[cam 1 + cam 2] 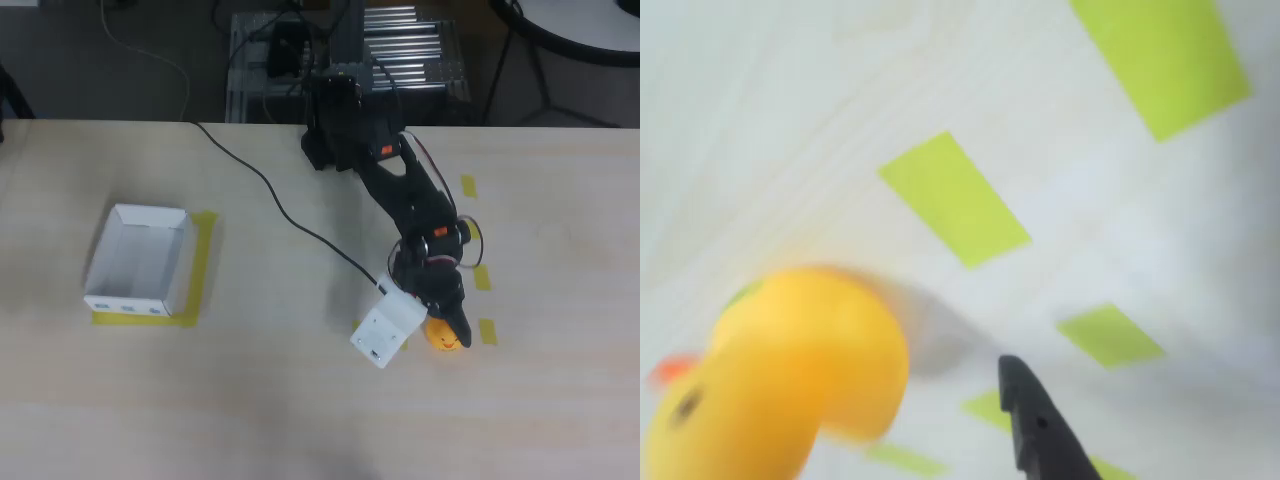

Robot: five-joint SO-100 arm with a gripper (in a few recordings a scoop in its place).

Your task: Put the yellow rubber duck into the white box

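Observation:
The yellow rubber duck (443, 336) sits on the table right of centre, inside a group of yellow tape marks. My gripper (426, 338) is lowered around it and stands open, with the white plate on the duck's left and the black finger (458, 322) on its right. In the wrist view the duck (780, 380) is large and blurred at the lower left. A gap of bare table separates it from the black fingertip (1035, 425). The white box (126, 302) rests far to the left on a yellow tape patch, and nothing lies in it.
Short yellow tape strips (468, 186) mark the table around the duck. A black cable (275, 205) runs from the back edge across the middle to the gripper. The arm's base (335, 120) and metal equipment stand at the table's back edge.

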